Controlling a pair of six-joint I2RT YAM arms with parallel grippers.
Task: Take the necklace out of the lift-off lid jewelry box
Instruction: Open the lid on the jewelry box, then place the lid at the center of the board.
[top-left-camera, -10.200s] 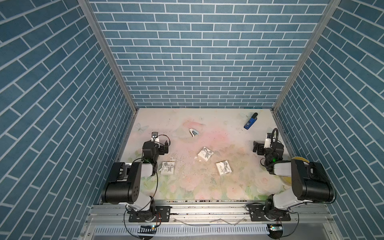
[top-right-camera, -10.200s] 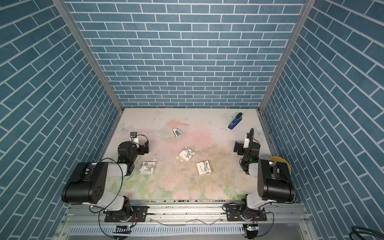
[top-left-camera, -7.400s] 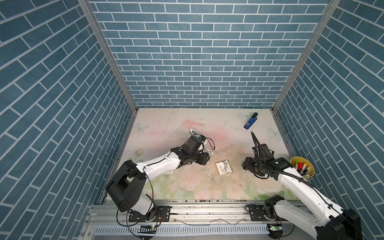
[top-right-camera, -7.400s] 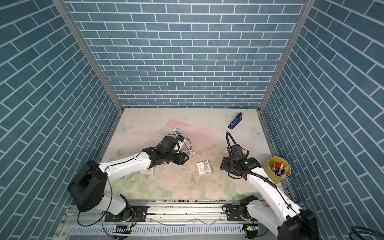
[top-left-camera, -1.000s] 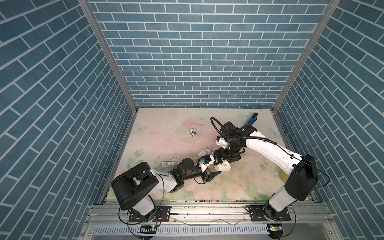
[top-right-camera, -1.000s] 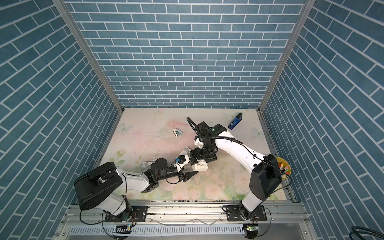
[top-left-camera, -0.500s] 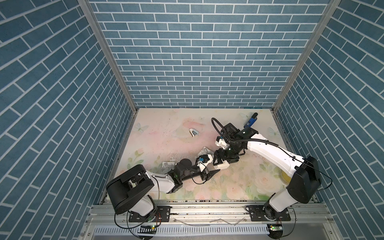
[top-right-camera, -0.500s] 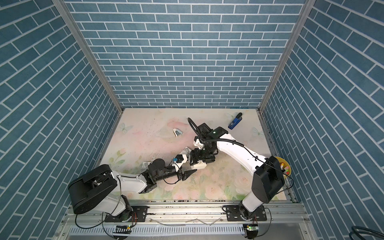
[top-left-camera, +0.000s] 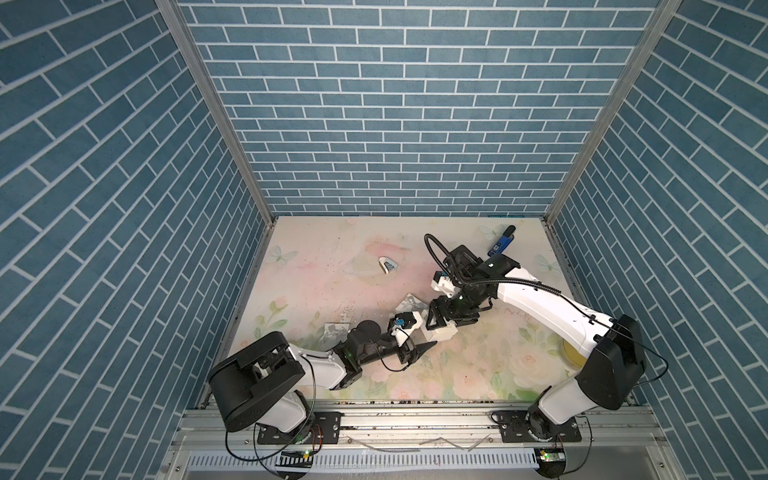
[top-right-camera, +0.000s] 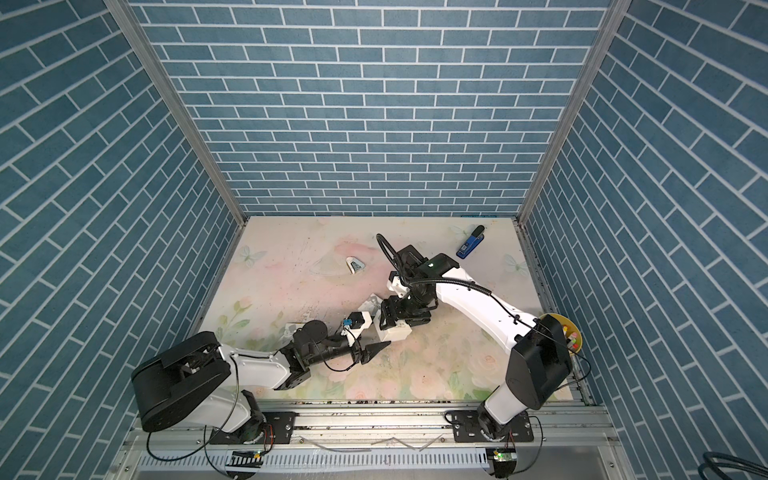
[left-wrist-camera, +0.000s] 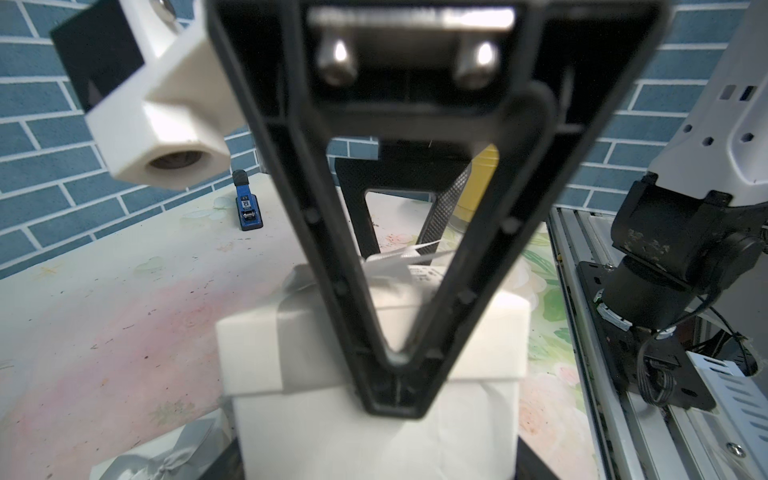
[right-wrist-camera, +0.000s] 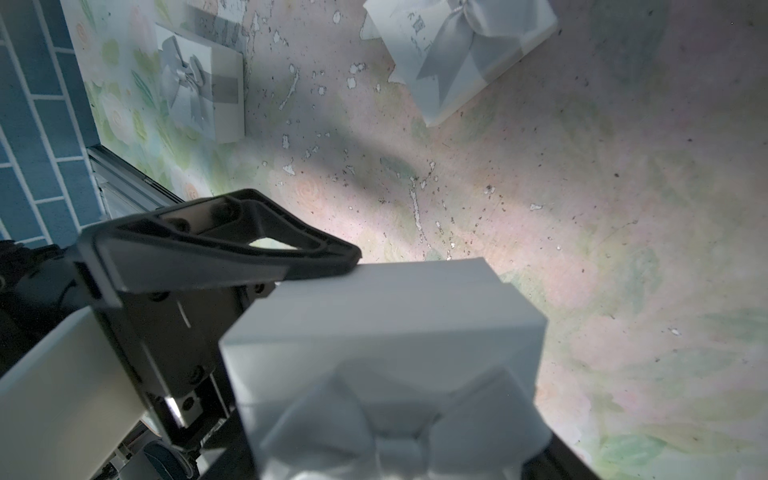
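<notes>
The white lift-off lid jewelry box (top-left-camera: 439, 331) (top-right-camera: 395, 331) is held above the floral table mid-front. My left gripper (top-left-camera: 420, 337) (top-right-camera: 374, 338) reaches in low from the left and is shut on the box's base (left-wrist-camera: 374, 432). From above, my right gripper (top-left-camera: 443, 322) (top-right-camera: 397, 320) is shut on the lid (left-wrist-camera: 257, 345), which carries a grey ribbon and bow (right-wrist-camera: 395, 419) and rests on the base. One of its fingers (left-wrist-camera: 395, 257) crosses the lid's near face. The left finger (right-wrist-camera: 232, 249) presses the box's side. The necklace is hidden inside.
Two more ribboned gift boxes lie nearby, one (top-left-camera: 412, 305) (right-wrist-camera: 461, 50) just behind the held box and one (top-left-camera: 335, 332) (right-wrist-camera: 203, 87) to the left. A blue stapler (top-left-camera: 500, 246) is at the back right, a small white-blue object (top-left-camera: 388, 266) mid-back, a yellow pen cup (top-right-camera: 562, 332) at right.
My right gripper's fingers have drawn in onto the lid. The left gripper has kept its hold on the base, and the box has been lifted off the table.
</notes>
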